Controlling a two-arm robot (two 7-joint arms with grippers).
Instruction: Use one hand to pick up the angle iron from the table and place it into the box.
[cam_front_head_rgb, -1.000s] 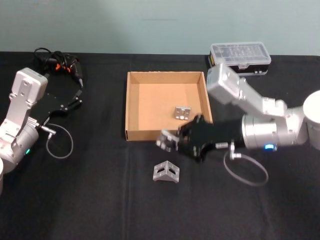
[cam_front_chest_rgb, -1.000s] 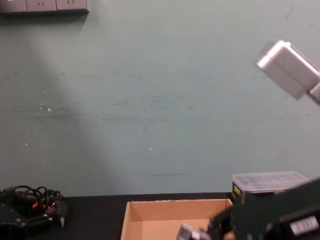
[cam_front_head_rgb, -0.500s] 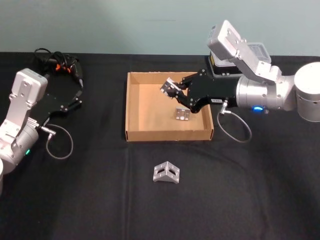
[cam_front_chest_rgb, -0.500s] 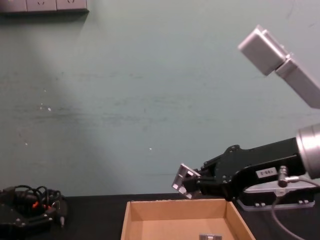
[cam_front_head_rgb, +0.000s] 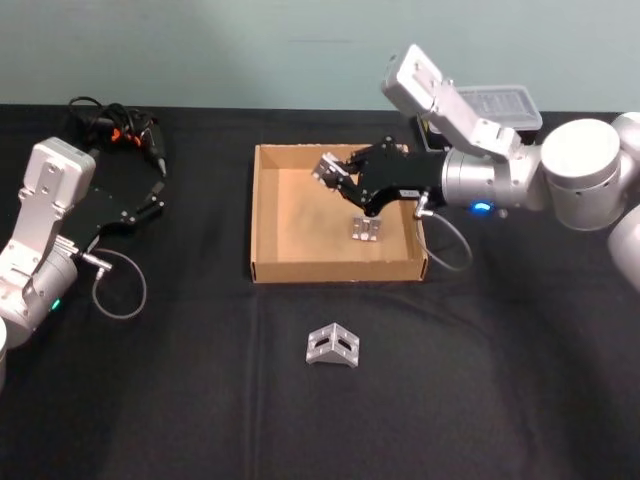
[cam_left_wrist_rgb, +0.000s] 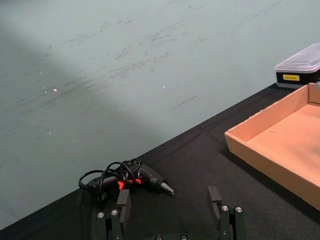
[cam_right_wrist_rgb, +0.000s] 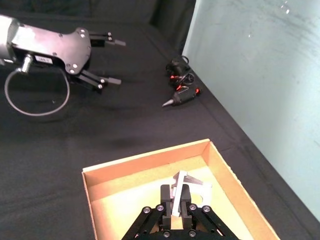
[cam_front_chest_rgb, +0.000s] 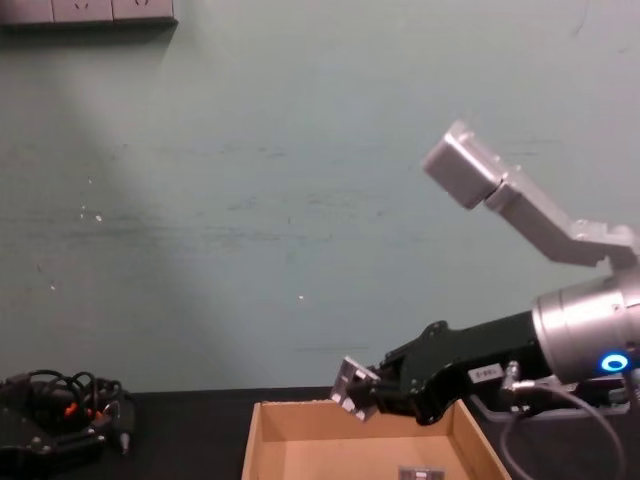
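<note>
Holding an angle iron over the box

I have the angle iron (cam_front_head_rgb: 328, 167) pinched between the fingers of my right hand (cam_front_chest_rgb: 372, 398). It is tilted and in the air over the far half of the box (cam_front_head_rgb: 263, 215), clear of the floor (the chest view puts it just above the rim of the far wall). The right hand is clamped firmly on the piece and reaches in from the right, across the box's right wall.

Below it, a little nearer to me, a second angle iron (cam_front_head_rgb: 366, 228) lies on the box floor close to the right wall. A third angle iron (cam_front_head_rgb: 333, 345) sits on the desk (cam_front_head_rgb: 200, 400) in front of the box, apart from its near wall.

Behind the right arm, near the desk's far edge, stands a black case with a clear lid (cam_front_head_rgb: 495, 103), partly hidden by the arm.

My left hand (cam_front_head_rgb: 152, 203) is off at the left side of the desk, well apart from the box, its fingers spread and holding nothing. Beyond it, toward the far left, lies a black power tool with looped wires (cam_front_head_rgb: 115, 125).
</note>
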